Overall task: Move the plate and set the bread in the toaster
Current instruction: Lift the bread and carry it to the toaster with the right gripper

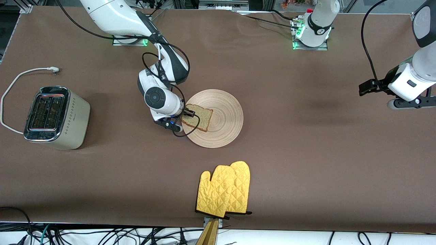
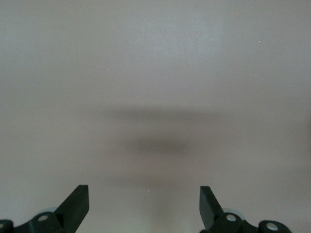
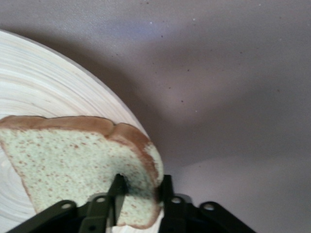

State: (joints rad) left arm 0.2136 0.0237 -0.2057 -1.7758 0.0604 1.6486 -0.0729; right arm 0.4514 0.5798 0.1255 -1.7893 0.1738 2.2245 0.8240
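The round beige wooden plate (image 1: 218, 119) lies mid-table. The bread slice (image 1: 199, 117) is over the plate's edge toward the right arm's end, tilted, one edge raised. My right gripper (image 1: 188, 114) is closing on the bread's crust edge; in the right wrist view its fingers straddle the bread (image 3: 82, 155) above the plate (image 3: 43, 82). The cream toaster (image 1: 56, 117) with chrome top stands at the right arm's end, slots empty. My left gripper (image 1: 366, 87) hangs open and empty over bare table at the left arm's end; the left wrist view shows its fingertips (image 2: 80, 199) wide apart.
A pair of yellow quilted oven mitts (image 1: 224, 190) lies near the front edge, nearer the camera than the plate. The toaster's white cord (image 1: 20, 76) loops on the table beside it.
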